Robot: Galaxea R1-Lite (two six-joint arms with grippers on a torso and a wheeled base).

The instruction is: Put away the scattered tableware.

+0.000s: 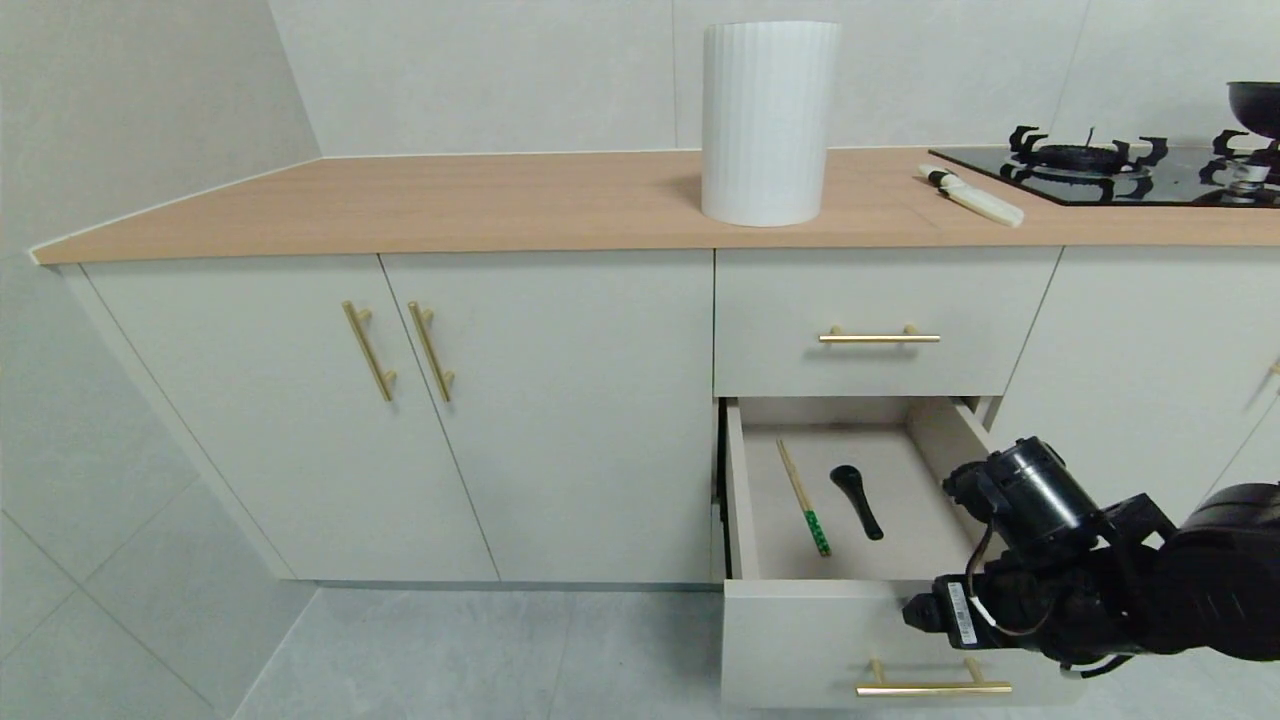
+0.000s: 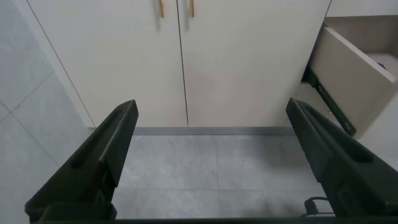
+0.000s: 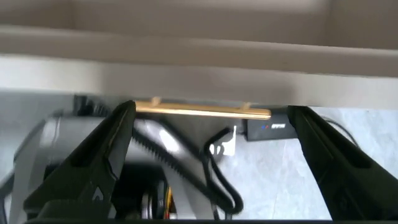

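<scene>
Right gripper [image 3: 211,112], jaws spread wide, sits just before the open drawer's [image 1: 742,500] gold handle [image 1: 932,687], whose long axis runs across the gap from finger to finger. Chopsticks [image 1: 803,497] and black spoon [image 1: 857,500] lie inside. Left gripper [image 2: 211,109], also open, faces the cabinet doors; I judge the right arm nearer.

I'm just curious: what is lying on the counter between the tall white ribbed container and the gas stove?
A pale knife, lying flat on the wooden counter, as the head view shows.
</scene>
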